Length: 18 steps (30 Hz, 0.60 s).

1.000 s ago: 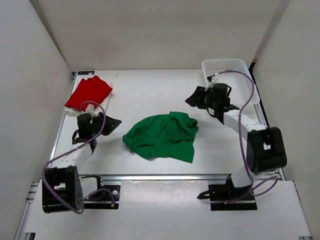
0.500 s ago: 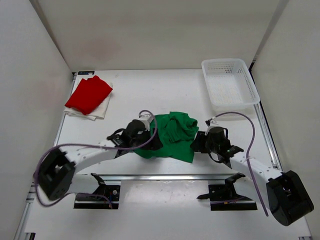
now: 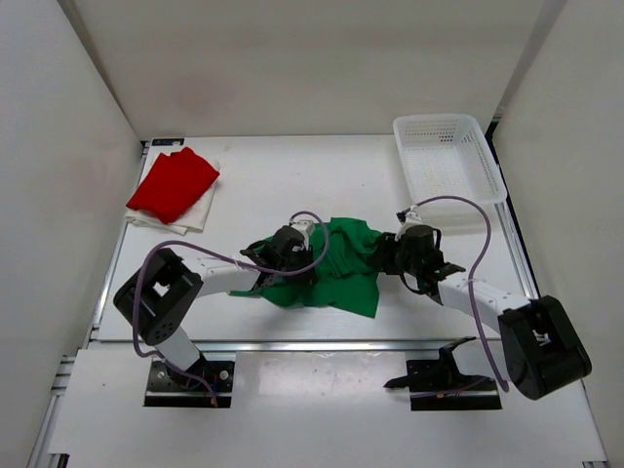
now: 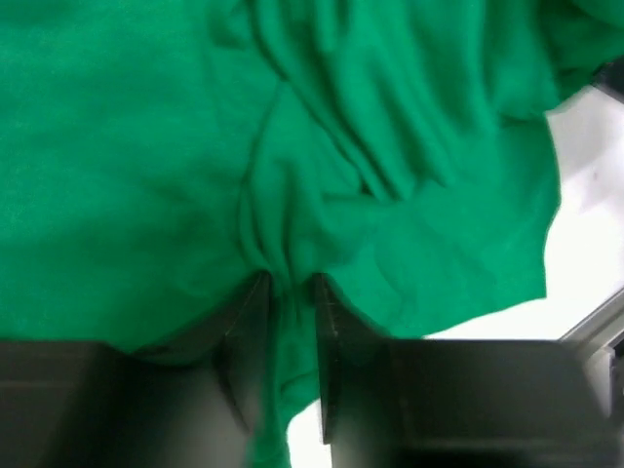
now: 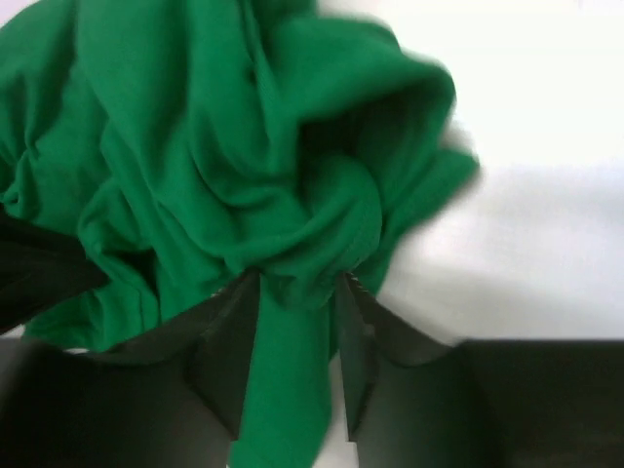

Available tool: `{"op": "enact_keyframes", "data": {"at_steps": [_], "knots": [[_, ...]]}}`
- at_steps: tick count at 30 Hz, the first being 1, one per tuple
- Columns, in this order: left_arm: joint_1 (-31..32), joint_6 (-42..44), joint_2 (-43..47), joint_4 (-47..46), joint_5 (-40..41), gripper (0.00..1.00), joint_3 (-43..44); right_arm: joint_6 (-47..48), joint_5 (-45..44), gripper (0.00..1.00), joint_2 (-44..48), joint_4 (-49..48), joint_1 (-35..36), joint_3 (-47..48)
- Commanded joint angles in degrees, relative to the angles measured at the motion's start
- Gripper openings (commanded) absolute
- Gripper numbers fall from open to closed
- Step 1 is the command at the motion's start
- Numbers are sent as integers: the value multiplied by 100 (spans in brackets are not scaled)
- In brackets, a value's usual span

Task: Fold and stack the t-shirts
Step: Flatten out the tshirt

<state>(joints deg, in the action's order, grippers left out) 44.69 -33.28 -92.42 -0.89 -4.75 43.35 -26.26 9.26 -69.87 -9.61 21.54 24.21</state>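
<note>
We saw the green t-shirt (image 3: 341,283) lying crumpled and unfolded in the middle of the desk (image 3: 292,175), a deep green heap of soft ridges with one loose flat edge toward the near side. The left fingers (image 4: 249,336) were pinched on a narrow fold near its middle, and the right fingers (image 5: 229,351) were clamped on a thick bunch at its right part. The red t-shirt (image 3: 174,183) lay folded on the white t-shirt (image 3: 200,213) at the far left corner
</note>
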Motion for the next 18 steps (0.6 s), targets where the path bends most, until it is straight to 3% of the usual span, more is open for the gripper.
{"op": "enact_keyframes", "data": {"at_steps": [1, 2, 3, 5, 10, 15, 18], "knots": [[-83, 102, -65, -122, -122, 23, 95, 209, -47, 30, -377, -498, -53, 365], [-170, 76, -65, -96, -218, 19, 68, 227, -12, 24, -440, -498, -62, 452], [-188, 50, 22, -183, -306, 11, -2, 201, -29, 11, -484, -464, -45, 558], [-355, -29, 162, -201, -429, 0, -90, 270, -273, 0, -371, -236, 34, 690], [-1093, -21, 1399, 323, -1306, 0, 120, 560, -837, 1, 611, 748, 430, 1235], [-2637, 41, 2551, 984, -2316, 0, 814, 815, -1416, 0, 1730, 2337, 605, 2629], [-3481, -117, 3036, 1126, -3057, 0, 1323, 947, -1934, 0, 2020, 3007, 1200, 3552]]}}
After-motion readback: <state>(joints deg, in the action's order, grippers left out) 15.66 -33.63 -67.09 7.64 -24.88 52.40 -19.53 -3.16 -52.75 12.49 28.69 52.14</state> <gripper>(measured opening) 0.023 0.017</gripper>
